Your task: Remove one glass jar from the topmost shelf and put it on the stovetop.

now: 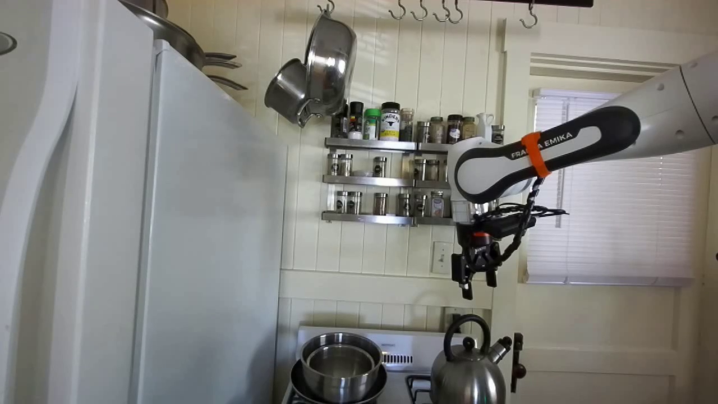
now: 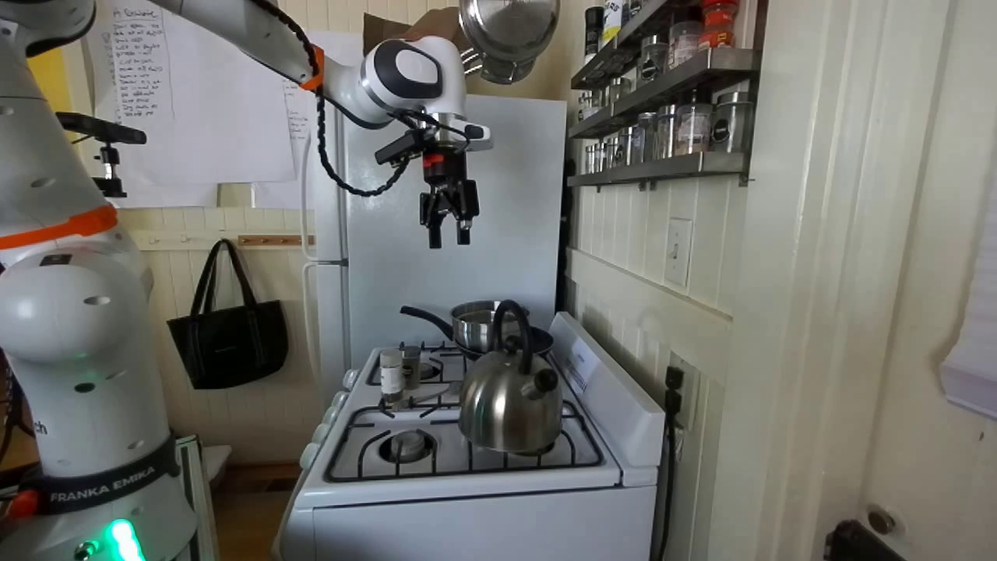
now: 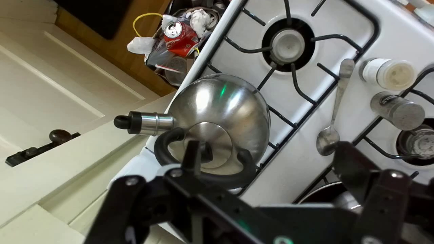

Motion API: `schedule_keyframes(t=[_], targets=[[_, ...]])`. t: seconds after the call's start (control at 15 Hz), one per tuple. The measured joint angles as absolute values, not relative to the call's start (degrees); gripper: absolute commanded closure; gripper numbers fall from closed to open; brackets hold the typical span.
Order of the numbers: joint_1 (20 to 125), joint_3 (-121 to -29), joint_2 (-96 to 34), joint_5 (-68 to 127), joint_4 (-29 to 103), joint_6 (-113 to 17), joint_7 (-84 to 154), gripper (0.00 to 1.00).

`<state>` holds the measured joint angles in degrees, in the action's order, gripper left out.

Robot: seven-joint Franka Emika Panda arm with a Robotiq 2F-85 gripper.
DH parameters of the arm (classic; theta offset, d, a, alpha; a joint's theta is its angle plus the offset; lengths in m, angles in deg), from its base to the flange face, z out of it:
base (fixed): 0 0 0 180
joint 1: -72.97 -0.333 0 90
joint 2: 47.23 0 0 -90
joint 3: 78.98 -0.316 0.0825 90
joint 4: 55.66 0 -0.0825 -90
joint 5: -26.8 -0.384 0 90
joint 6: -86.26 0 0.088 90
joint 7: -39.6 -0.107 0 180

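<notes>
The topmost shelf point(image 1: 370, 145) is a silvery rail on the wall, also in an exterior view point(image 2: 623, 45). It carries several bottles and glass jars, among them a dark-lidded jar point(image 1: 454, 129) and a smaller jar point(image 1: 436, 130). My arm hides part of the rack's right side. The white stovetop point(image 2: 467, 481) also shows in the wrist view point(image 3: 288, 173). On it stand a white-labelled jar point(image 2: 391, 375) and a grey-topped jar point(image 3: 397, 110). My gripper point(image 1: 479, 286) points down, open and empty, above the kettle and lower than the rack; it also shows in an exterior view point(image 2: 449, 236).
A steel kettle point(image 2: 510, 401) with a tall black handle stands on the stove. Nested steel bowls point(image 1: 340, 370) sit in a pan at the back. A spoon point(image 3: 334, 115) lies beside the jars. Pots point(image 1: 328, 62) hang near the rack. A fridge point(image 2: 456, 195) stands beyond the stove.
</notes>
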<state>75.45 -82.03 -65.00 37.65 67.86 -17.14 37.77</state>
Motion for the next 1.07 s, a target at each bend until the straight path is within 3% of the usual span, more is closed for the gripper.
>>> schedule_keyframes(t=[0.4,1.07], targets=[[74.85,-82.26,-65.11,37.65,64.85,-17.80,36.91,0.00],[73.98,-85.95,-67.65,46.06,43.23,-22.57,29.53,0.00]])
